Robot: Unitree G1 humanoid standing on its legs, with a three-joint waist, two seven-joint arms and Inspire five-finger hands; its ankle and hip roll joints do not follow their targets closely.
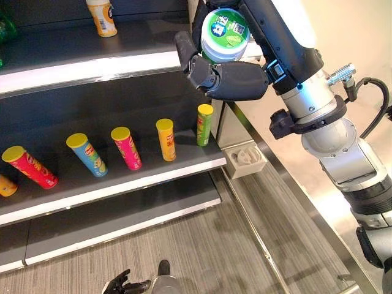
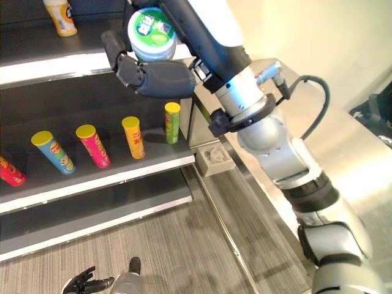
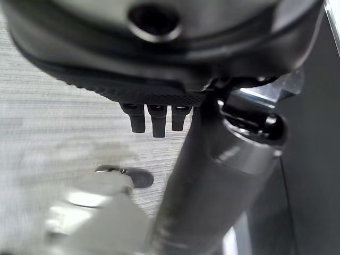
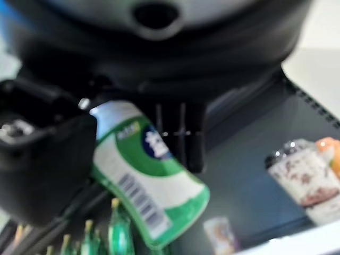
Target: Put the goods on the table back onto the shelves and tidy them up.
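The right hand [image 1: 229, 79] is raised on an outstretched arm, fingers curled. The left hand [image 1: 125, 283] is held low, fingers relaxed.

six chip tubes [image 1: 165, 139], one green tub [image 1: 225, 33]

Right hand [image 4: 48, 159] fingers grip a green-white canister [image 4: 146, 175] above a shelf [image 4: 255, 186]

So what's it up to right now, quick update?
Right hand shut on green tub, raised at upper shelf. Left hand low by the floor, relaxed open. Chip cans on the shelf below, clear of the tub.
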